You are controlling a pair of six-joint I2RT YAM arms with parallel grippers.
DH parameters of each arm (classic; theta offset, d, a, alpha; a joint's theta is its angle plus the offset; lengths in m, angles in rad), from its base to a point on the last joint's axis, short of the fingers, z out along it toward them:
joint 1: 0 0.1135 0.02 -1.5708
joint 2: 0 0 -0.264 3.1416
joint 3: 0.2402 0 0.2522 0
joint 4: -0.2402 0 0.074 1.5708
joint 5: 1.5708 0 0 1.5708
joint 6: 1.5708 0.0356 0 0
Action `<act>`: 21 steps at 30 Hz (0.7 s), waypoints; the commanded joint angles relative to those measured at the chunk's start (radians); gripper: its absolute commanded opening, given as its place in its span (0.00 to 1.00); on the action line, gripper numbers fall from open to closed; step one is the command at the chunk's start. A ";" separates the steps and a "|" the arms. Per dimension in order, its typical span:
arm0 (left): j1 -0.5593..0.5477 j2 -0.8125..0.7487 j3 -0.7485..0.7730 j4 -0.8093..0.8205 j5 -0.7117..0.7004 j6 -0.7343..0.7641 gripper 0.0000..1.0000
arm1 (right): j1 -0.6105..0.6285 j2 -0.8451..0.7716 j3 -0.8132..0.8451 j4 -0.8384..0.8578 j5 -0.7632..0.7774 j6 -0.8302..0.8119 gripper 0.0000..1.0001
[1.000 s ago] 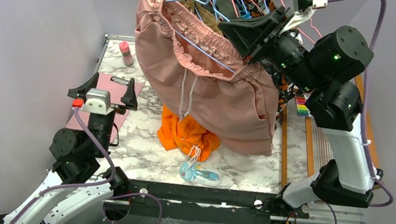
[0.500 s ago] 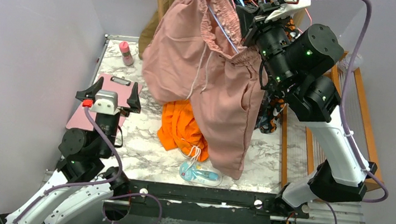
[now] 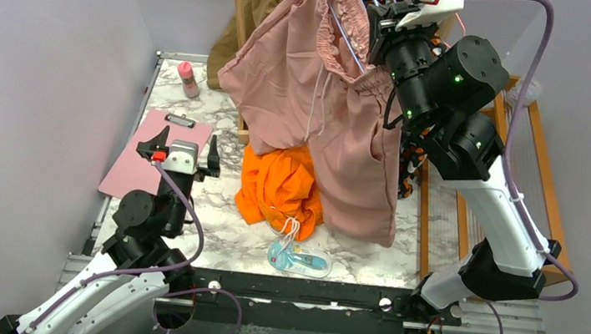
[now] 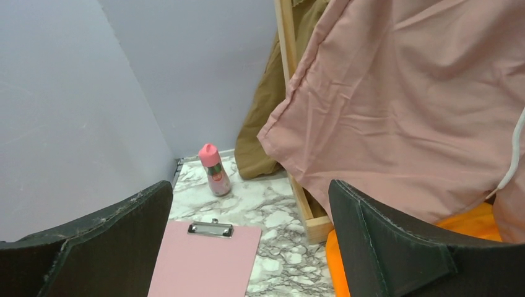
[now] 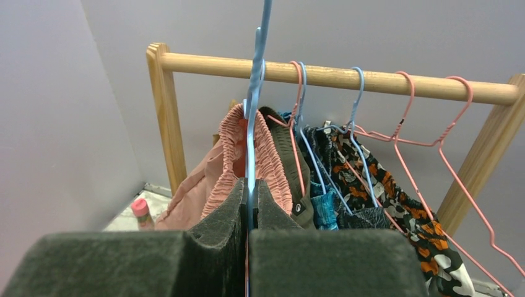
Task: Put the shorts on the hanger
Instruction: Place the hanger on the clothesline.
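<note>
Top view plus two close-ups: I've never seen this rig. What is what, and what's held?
A left arm and a right arm are bolted at the near edge of a marble table. The wide picture looks down from above and behind them. The other two come from wrist cameras. The right tool is shut on a light blue hanger carrying pink shorts, up by a wooden rail. The left tool is open and empty. On the table are orange shorts, a pink clipboard and a pink bottle.
</note>
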 commanded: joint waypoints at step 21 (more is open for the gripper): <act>-0.003 -0.167 -0.144 -0.103 -0.150 -0.111 0.99 | 0.001 -0.184 -0.082 -0.003 -0.063 0.008 0.01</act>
